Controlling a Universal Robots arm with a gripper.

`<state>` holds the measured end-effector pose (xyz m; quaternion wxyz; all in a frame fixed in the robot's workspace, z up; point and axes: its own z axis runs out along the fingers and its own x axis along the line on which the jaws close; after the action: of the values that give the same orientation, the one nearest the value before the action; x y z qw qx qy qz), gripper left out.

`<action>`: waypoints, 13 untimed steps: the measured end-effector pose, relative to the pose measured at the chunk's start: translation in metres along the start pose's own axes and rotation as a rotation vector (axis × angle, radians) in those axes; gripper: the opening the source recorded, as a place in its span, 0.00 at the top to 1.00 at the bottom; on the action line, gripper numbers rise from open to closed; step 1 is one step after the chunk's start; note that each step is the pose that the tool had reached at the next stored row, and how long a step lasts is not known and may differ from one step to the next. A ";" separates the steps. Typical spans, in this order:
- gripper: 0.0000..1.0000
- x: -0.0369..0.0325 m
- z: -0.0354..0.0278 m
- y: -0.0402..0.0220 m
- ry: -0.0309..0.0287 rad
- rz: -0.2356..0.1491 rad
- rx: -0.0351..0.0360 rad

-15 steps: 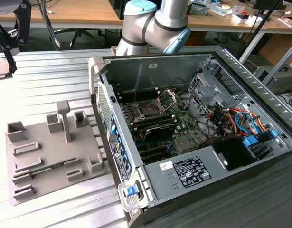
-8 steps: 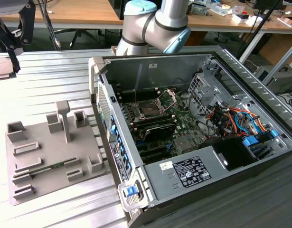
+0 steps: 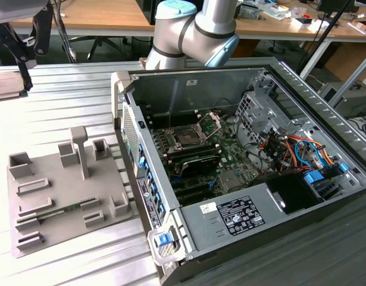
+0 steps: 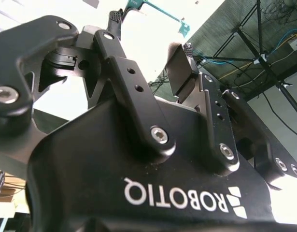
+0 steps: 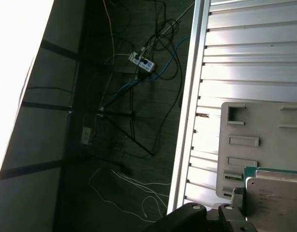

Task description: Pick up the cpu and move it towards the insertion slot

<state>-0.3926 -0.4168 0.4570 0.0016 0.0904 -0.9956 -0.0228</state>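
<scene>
My gripper [image 3: 21,64] hangs high over the table at the exterior view's far left, away from the open computer case. In the first wrist view the cpu [image 5: 276,200], a flat square with a silvery top and a green edge, sits against the fingers [image 5: 235,199], above the grey tray [image 5: 245,145]. In the second wrist view a thin teal edge of the cpu [image 4: 160,10] spans the tips of the gripper [image 4: 150,34], which is part open around it. The insertion slot [image 3: 185,138] lies on the green motherboard inside the case, its metal bracket [image 3: 212,122] hinged up.
The grey tray [image 3: 63,196] with raised blocks and a post rests on the ribbed metal table left of the case. The case wall [image 3: 132,149] stands between tray and motherboard. Cables [image 3: 290,149] and a drive cage crowd the case's right side. Cluttered desks run behind.
</scene>
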 end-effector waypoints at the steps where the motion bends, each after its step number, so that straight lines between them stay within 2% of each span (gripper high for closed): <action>1: 0.45 -0.0006 0.0000 -0.0001 0.0001 0.000 0.0000; 13: 0.45 -0.0108 -0.0001 -0.0020 0.0000 0.000 0.0000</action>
<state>-0.3815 -0.4168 0.4570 0.0016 0.0904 -0.9956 -0.0228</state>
